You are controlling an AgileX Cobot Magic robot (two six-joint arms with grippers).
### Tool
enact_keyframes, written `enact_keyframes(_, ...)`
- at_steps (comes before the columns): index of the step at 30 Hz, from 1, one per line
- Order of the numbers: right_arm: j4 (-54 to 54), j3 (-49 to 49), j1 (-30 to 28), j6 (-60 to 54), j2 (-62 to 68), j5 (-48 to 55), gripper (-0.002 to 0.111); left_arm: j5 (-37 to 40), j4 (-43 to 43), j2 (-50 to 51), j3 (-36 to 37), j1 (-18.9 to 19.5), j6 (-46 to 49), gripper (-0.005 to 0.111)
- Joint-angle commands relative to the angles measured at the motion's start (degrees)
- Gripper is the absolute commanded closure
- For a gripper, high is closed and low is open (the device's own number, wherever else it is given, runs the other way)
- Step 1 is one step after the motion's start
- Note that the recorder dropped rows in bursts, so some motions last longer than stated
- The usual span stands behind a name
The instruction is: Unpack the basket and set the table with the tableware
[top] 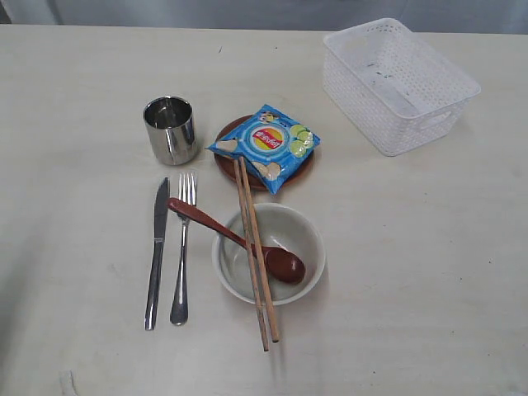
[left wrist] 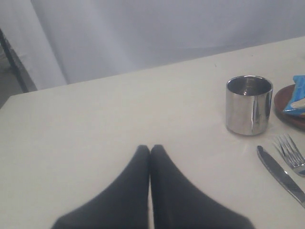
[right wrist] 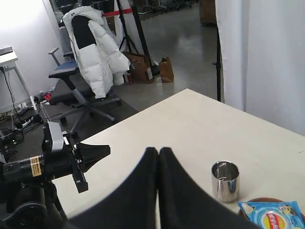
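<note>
The white basket (top: 400,82) stands empty at the table's (top: 82,99) far right. A steel cup (top: 171,129) stands upright left of the reddish-brown plate (top: 227,162), which the blue chip bag (top: 268,144) covers. Knife (top: 156,252) and fork (top: 182,247) lie side by side. The pale bowl (top: 293,227) holds the dark red spoon (top: 239,239), with chopsticks (top: 254,247) across its rim. No arm shows in the exterior view. My left gripper (left wrist: 150,148) is shut and empty, left of the cup (left wrist: 248,105), knife (left wrist: 281,175) and fork (left wrist: 291,153). My right gripper (right wrist: 158,150) is shut and empty, away from the cup (right wrist: 225,180).
The right wrist view shows the other arm's gripper (right wrist: 93,155) off the table's edge, plus an office chair with a white jacket (right wrist: 93,47) on the floor beyond. A white curtain (left wrist: 167,33) hangs behind the table.
</note>
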Motion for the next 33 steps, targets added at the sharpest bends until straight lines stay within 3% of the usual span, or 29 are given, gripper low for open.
enact_keyframes(1, -3.41, 0.70, 0.14, -0.18, -2.24, -3.71, 0.109, -0.45, -0.46, -0.15, 0.10, 0.31, -0.20, 0.107)
enact_keyframes(13, -15.46, 7.51, -1.87, 0.85, -8.45, -6.00, 0.109, -0.45, -0.46, -0.15, 0.10, 0.31, -0.20, 0.107)
enact_keyframes(21, -17.81, 11.87, -12.63, 0.85, -13.16, -7.53, 0.109, -0.45, -0.46, -0.15, 0.10, 0.31, -0.20, 0.107)
enact_keyframes(33, -21.08, 22.67, -28.12, 0.85, -25.45, -23.91, 0.109, -0.45, -0.46, -0.15, 0.10, 0.31, -0.20, 0.107)
